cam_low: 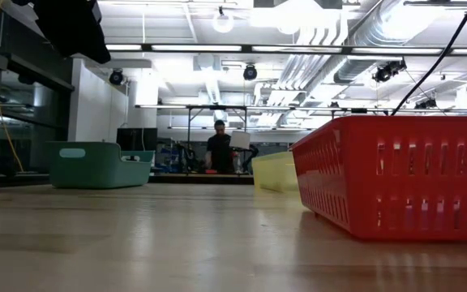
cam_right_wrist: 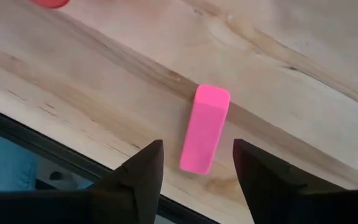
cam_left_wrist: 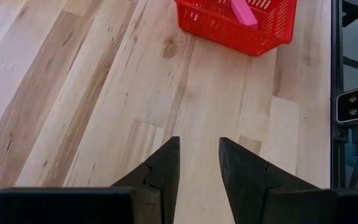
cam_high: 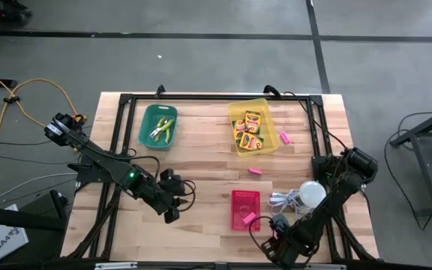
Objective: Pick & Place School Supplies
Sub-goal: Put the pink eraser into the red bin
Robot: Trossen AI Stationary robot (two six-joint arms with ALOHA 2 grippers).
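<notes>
My right gripper (cam_right_wrist: 197, 143) is open near the table's near edge (cam_high: 276, 229), its fingers standing on either side of a pink eraser (cam_right_wrist: 204, 128) that lies flat on the wood, not touching it. My left gripper (cam_left_wrist: 199, 140) is open over bare table (cam_high: 172, 212), left of the red basket (cam_high: 244, 204). That basket holds one pink eraser (cam_left_wrist: 243, 12). Two more pink erasers (cam_high: 255, 171) (cam_high: 283, 137) lie on the table. The crayon boxes (cam_high: 250, 129) sit in the yellow bin (cam_high: 265, 105).
A green bin (cam_high: 147, 129) with small tools stands at the far left. A white bulb (cam_high: 312, 193) with a coiled cord (cam_high: 282, 199) lies right of the red basket (cam_low: 396, 178). A black frame rail (cam_right_wrist: 42, 149) borders the near edge. A person (cam_low: 220, 151) stands far behind the table.
</notes>
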